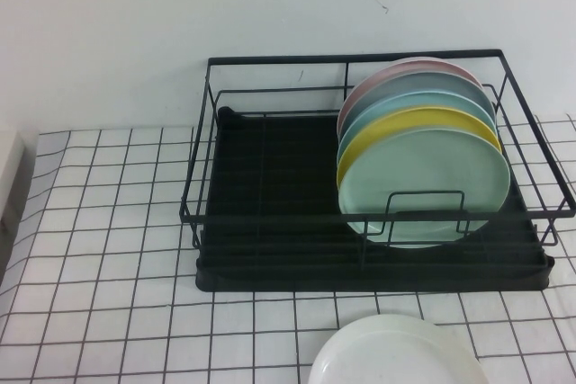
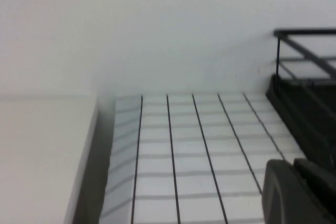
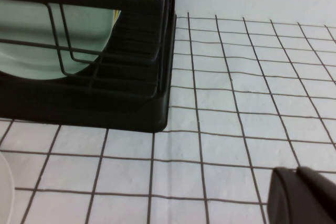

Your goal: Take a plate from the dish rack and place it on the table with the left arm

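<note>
Plate [image 1: 396, 355] on table [image 1: 108, 249], six o'clock of dish rack [image 1: 270, 204]; I see left gripper [image 2: 299, 192] clenched empty, right gripper [image 3: 304, 195] fingers unclear; a careless sweep could knock it.

High view looks down on the dish rack [image 1: 369, 177]; both wrist views sit low, seemingly near its corners.

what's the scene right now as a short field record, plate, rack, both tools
plate: white plate lies flat on the table, in front of the dish rack, apart from it
rack contents: mint-green plate at front, yellow plate behind it, more coloured plates behind, all upright at the rack's right end
left tool: shut, empty, beside the rack over the cloth
right tool: low over the cloth, to the right of the rack, holds nothing
task state: plate out of the rack and on the table
</note>
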Robot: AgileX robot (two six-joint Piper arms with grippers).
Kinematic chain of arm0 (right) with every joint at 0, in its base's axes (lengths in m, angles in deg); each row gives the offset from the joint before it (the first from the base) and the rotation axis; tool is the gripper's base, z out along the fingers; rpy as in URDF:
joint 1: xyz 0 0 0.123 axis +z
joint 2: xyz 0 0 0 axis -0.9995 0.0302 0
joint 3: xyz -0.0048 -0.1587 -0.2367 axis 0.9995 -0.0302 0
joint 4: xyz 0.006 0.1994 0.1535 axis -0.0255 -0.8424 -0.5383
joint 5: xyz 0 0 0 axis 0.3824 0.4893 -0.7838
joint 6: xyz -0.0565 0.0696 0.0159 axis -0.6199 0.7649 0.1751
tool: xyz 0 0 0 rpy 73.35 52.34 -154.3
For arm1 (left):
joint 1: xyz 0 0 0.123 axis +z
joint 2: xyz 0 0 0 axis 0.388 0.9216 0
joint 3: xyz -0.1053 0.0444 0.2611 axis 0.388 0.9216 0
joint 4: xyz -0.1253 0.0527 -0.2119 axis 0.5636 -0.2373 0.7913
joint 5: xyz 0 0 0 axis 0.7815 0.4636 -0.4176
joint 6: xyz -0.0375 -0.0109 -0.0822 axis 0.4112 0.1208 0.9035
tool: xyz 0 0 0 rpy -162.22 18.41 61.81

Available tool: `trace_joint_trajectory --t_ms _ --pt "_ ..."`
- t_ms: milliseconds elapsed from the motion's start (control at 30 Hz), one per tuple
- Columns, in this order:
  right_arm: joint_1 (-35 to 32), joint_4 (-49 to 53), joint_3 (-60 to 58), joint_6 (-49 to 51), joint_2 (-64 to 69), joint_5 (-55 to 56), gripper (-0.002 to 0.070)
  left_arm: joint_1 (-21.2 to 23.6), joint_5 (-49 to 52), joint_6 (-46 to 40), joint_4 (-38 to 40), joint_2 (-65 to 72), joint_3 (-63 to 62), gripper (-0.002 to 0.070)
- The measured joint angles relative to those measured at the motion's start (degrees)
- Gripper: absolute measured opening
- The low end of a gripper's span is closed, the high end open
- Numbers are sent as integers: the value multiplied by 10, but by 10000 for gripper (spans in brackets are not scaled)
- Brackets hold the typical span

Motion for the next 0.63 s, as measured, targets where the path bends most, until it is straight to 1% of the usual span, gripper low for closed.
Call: trace_joint_trajectory --t_ms 167,633 --pt "0 0 0 0 0 0 -1 0 112 -6 -11 -1 0 -1" --pt "0 0 0 0 0 0 -1 0 116 -9 -11 -2 -1 -1"
